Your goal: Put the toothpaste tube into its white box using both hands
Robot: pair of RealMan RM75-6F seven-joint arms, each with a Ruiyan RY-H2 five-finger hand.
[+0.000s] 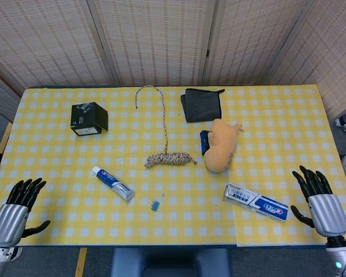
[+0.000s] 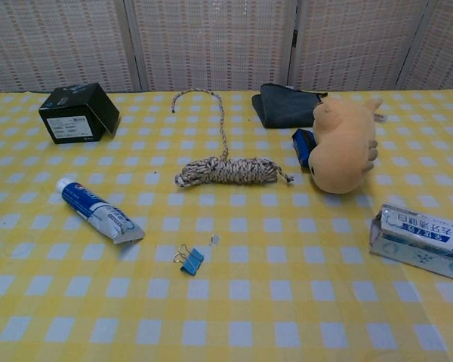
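Yellow-checked table (image 1: 265,121) before woven screens. Blue-white toothpaste tube (image 1: 113,183) lies left of centre near front edge; white rectangular cardboard box (image 1: 255,202) near front-right, open flap toward centre. Left hand (image 1: 16,209), right hand (image 1: 318,200) empty, fingers spread. Best: left grips tube mid-body, right steadies box.

Blue-white toothpaste tube (image 1: 113,183) lying flat (cap far-left), white box (image 1: 255,202) well apart, right side

The long white toothpaste box (image 2: 426,240) runs off the chest view's right edge, far end lost. A small blue object (image 2: 303,146) sits half hidden behind the tan plush toy (image 2: 344,145), unidentifiable. Both forearms are cut by the head view's bottom edge.
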